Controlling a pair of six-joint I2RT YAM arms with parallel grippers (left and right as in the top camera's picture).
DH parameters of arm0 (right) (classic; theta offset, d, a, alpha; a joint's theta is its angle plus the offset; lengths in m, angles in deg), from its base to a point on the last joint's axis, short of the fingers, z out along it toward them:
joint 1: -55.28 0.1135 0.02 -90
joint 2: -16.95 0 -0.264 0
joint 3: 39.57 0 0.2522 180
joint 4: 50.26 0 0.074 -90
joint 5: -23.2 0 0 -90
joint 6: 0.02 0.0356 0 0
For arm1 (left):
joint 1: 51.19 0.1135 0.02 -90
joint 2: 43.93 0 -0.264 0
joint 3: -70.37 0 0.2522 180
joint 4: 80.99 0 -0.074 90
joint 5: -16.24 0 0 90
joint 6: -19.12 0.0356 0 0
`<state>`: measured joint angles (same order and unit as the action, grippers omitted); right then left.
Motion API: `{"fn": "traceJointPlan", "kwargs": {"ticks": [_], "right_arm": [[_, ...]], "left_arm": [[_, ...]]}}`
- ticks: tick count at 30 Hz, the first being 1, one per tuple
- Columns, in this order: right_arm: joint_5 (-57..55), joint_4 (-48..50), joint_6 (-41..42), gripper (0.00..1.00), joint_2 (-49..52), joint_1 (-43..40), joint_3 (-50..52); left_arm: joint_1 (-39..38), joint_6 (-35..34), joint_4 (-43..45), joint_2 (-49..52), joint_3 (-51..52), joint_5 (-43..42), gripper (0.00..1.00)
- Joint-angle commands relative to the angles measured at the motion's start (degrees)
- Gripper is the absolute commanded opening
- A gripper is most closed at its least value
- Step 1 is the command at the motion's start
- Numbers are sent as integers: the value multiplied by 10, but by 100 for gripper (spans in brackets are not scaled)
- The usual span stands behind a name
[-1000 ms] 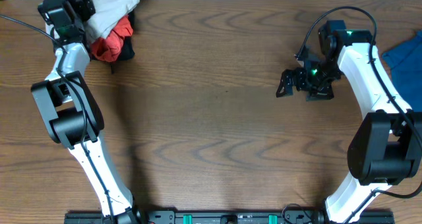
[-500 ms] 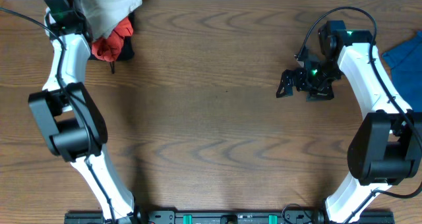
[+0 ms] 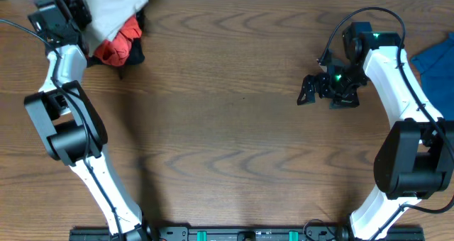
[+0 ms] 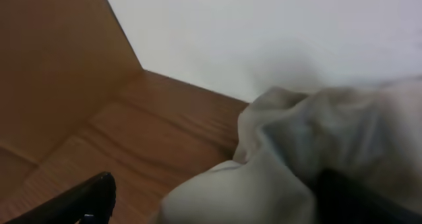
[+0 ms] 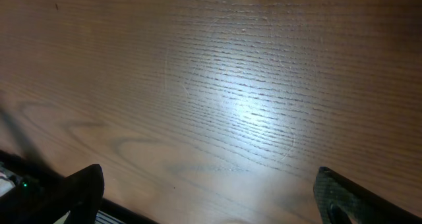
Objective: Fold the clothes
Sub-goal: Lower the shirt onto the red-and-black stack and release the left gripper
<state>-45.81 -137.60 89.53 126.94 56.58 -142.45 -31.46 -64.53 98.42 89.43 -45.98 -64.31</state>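
The pale beige shirt point(image 3: 113, 3) lies bunched in the upper left of the overhead frame, partly over a red garment point(image 3: 117, 46), the left gripper point(image 4: 214, 188) spread wide at its edge, while the right gripper point(image 3: 310, 92), jaws also wide apart and holding nothing, hangs over the table point(image 3: 227, 127) at the right.

- 2 arms, the left arm point(image 3: 67, 131) and the right arm point(image 3: 386, 64), have white link shells and black rounded joint housings.
- Thin black cables point(image 3: 376, 13) loop off the right arm's wrist, and another trails from the left arm.
- Green lights point(image 3: 339, 76) glow on the right arm's wrist.
- The right gripper point(image 3: 303, 91) is black, with dark angular fingers point(image 5: 82, 188).
- The left gripper point(image 4: 214, 184) also has black fingers point(image 4: 92, 196).
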Motion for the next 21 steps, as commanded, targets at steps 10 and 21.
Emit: {"fn": "traceJointPlan", "kwargs": {"ticks": [10, 21], "right_arm": [[4, 0, 2, 99, 2, -5, -7], [4, 12, 2, 99, 2, -5, -7]], "left_arm": [[-23, 7, 68, -43, 3, -2, 98], [-82, 7, 13, -108, 3, -2, 98]]}}
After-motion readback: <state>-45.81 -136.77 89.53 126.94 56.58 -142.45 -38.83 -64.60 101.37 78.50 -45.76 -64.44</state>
